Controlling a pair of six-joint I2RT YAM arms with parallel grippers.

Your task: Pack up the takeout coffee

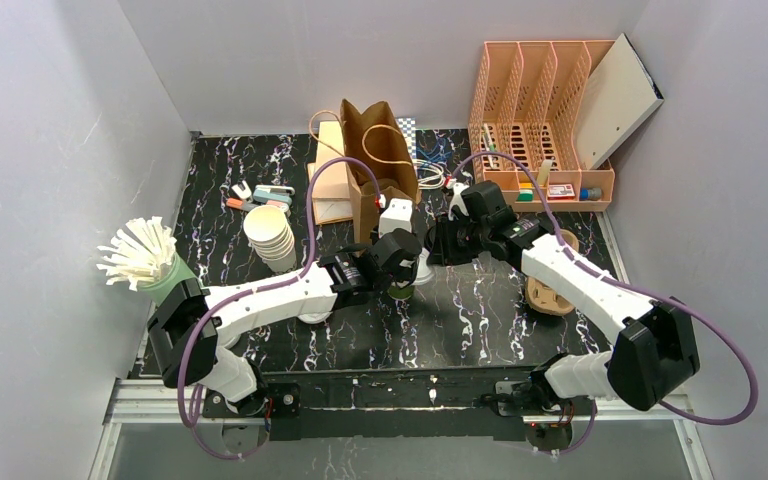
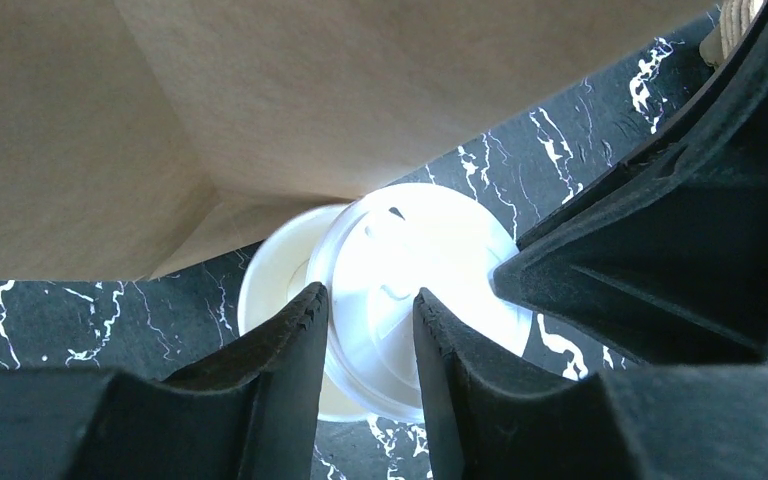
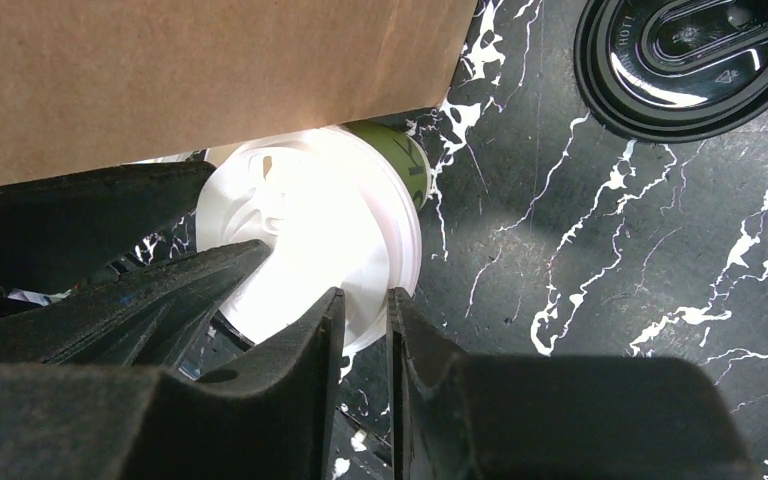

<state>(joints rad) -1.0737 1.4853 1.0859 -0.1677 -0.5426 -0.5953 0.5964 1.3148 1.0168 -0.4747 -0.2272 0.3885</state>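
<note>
The green takeout coffee (image 3: 405,160) stands just in front of the brown paper bag (image 1: 375,150), and its white sip lid (image 3: 310,230) faces both wrist cameras. My right gripper (image 3: 365,295) pinches the lid's near rim: one finger lies over the lid, the other outside it. My left gripper (image 2: 370,295) hovers over the same lid (image 2: 430,270) with its fingers apart and the lid showing between them. A second white round rim (image 2: 275,280) peeks out behind the lid; what it belongs to is unclear. From above, both grippers (image 1: 400,268) (image 1: 432,250) meet over the cup (image 1: 401,291).
A loose black lid (image 3: 685,60) lies to the right. A stack of lidless cream cups (image 1: 270,235) and a green cup of white sticks (image 1: 145,262) stand at the left. A cardboard cup carrier (image 1: 550,288) sits at the right, an orange file rack (image 1: 540,120) at the back.
</note>
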